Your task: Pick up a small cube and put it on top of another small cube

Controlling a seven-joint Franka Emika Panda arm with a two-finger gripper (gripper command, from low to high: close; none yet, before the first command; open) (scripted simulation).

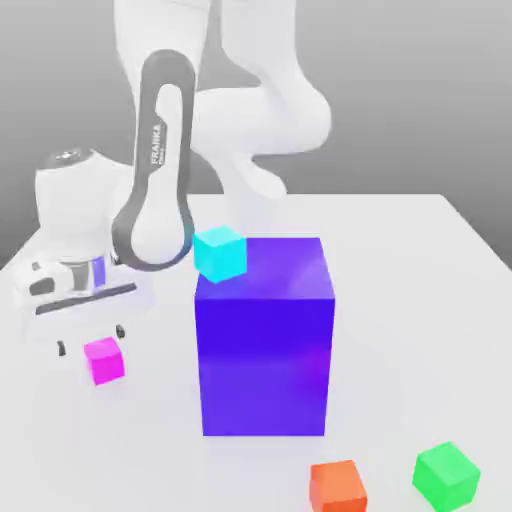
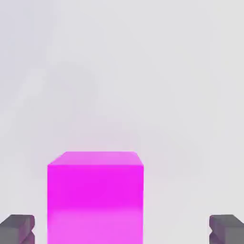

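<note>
Gripper (image 2: 122, 228) hangs spread wide above the small bright magenta-pink cube (image 1: 104, 360), near the exterior view's left on the white worktop (image 1: 440, 300), touching nothing.

A large glossy blue-violet block (image 1: 264, 336) is seen standing upright near the middle of the pale grey tabletop (image 1: 440, 300). A small cyan cube (image 1: 220, 252) is seen at the block's upper corner on the exterior view's left; whether it rests on the block or sits behind it cannot be told. A small orange cube (image 1: 337, 487) and a small green cube (image 1: 447, 475) are set near each other on the tabletop, in front of the block toward the exterior view's right, apart from it.
</note>
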